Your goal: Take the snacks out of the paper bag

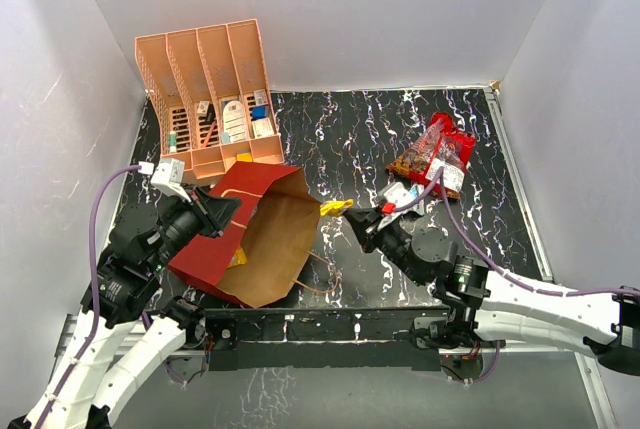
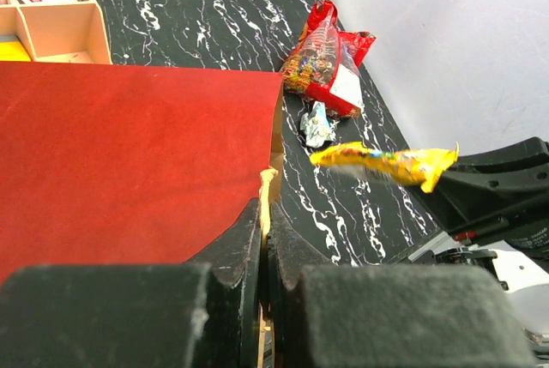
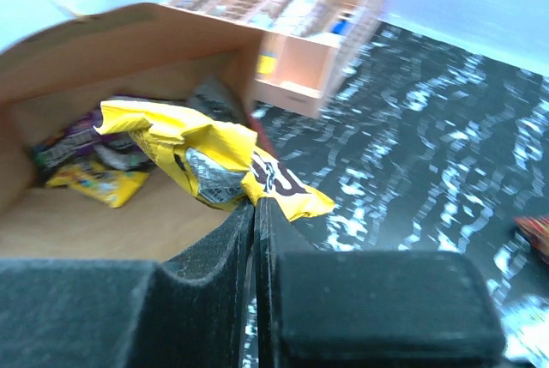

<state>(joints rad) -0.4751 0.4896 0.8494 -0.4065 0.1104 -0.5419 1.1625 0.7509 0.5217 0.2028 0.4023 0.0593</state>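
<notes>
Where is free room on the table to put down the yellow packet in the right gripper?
Bare black marbled tabletop lies between the peach slotted rack and the red-and-clear sweets bag. Crowded: beside the dark red paper bag and around the small silver-blue packet.

paper bag (image 1: 275,234): matt kraft paper | yellow packet (image 3: 171,132): glossy crinkled film | rack (image 1: 215,59): smooth plastic
</notes>
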